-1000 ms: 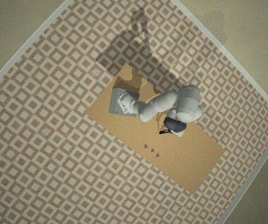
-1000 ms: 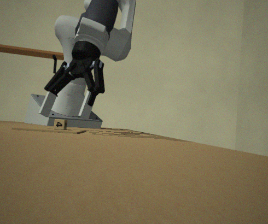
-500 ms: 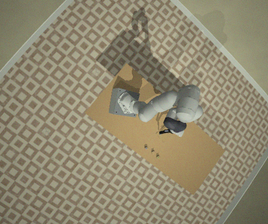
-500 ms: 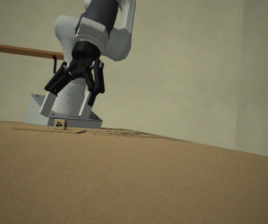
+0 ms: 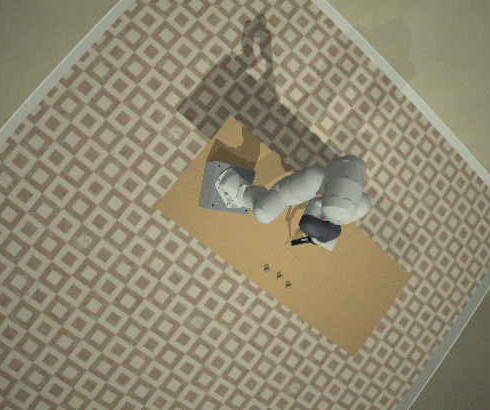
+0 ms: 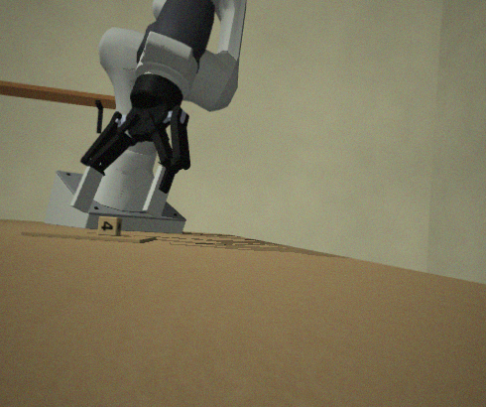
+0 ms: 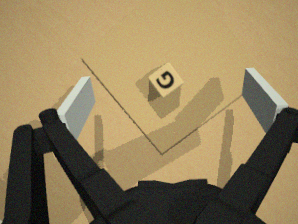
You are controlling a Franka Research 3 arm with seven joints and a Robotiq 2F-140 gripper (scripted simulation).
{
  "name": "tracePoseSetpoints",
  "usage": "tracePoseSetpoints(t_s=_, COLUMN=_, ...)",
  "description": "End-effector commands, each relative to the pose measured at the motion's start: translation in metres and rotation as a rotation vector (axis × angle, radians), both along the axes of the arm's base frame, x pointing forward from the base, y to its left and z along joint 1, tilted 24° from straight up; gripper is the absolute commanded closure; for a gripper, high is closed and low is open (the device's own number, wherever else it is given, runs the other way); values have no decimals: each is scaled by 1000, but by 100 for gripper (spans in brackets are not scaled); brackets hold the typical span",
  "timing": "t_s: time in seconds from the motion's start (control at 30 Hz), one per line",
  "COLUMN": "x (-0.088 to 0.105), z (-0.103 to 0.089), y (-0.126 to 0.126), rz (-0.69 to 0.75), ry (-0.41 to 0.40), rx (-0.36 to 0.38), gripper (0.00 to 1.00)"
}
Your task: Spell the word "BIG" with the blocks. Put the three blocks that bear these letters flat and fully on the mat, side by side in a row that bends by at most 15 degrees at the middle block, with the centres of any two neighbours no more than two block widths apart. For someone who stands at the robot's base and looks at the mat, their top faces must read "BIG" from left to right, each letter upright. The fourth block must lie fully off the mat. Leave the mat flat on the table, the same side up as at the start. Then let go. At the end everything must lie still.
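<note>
Where the top view starts at the left, the grey base [image 5: 205,200] [image 6: 61,208] sits on the tan table [image 5: 332,300] [image 6: 270,323] [image 7: 25,75], and the white arm [image 5: 292,192] [image 6: 126,181] reaches out from it to the right. Next along come three small blocks, strung out in a loose slanting row on the table: the first block [image 5: 267,270], the middle block [image 5: 279,276] and the last block [image 5: 288,286], all apart from one another, with letters too small to read. Farther right and nearer the arm's side of the table is the gripper [image 5: 294,242] [image 6: 117,201] [image 7: 167,85], its jaws released and spread wide, nothing between them.

From the exterior, a wooden shelf [image 6: 37,90] runs along the wall at far left. Right of it the gripper hangs tilted above the thin mat [image 6: 71,235] [image 7: 200,65], and a block showing a 4 [image 6: 108,226] on its side, the figure upright, rests on that mat.

In the wrist view, one pale fingertip [image 7: 80,107] stands at left. Then comes the G block [image 7: 166,80], letter up but askew, lying inside the mat's corner, touching neither pad. The other pale fingertip [image 7: 262,100] stands at right
</note>
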State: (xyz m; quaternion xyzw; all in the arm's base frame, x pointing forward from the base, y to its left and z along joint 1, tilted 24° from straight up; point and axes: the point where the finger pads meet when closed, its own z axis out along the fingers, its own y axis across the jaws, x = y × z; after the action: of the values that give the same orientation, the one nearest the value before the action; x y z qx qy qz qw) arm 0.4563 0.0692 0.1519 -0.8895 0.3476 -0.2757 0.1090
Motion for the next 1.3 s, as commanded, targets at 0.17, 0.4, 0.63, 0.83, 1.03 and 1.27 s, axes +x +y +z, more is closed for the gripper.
tracePoseSetpoints(t_s=0.17, x=6, z=8, y=-3, rz=0, ry=-12, rx=12, gripper=0)
tracePoseSetpoints(t_s=0.4, x=28, z=30, y=-27, rz=11, ry=-44, rx=39, gripper=0)
tracePoseSetpoints(t_s=0.63, x=53, z=46, y=-85, rz=15, ry=-70, rx=60, gripper=0)
tracePoseSetpoints(t_s=0.83, x=61, z=42, y=-129, rz=11, ry=-68, rx=58, gripper=0)
tracePoseSetpoints(t_s=1.03, x=58, z=20, y=-194, rz=2, ry=-43, rx=36, gripper=0)
tracePoseSetpoints(t_s=1.27, x=49, z=-1, y=-237, rz=-3, ry=-14, rx=12, gripper=0)
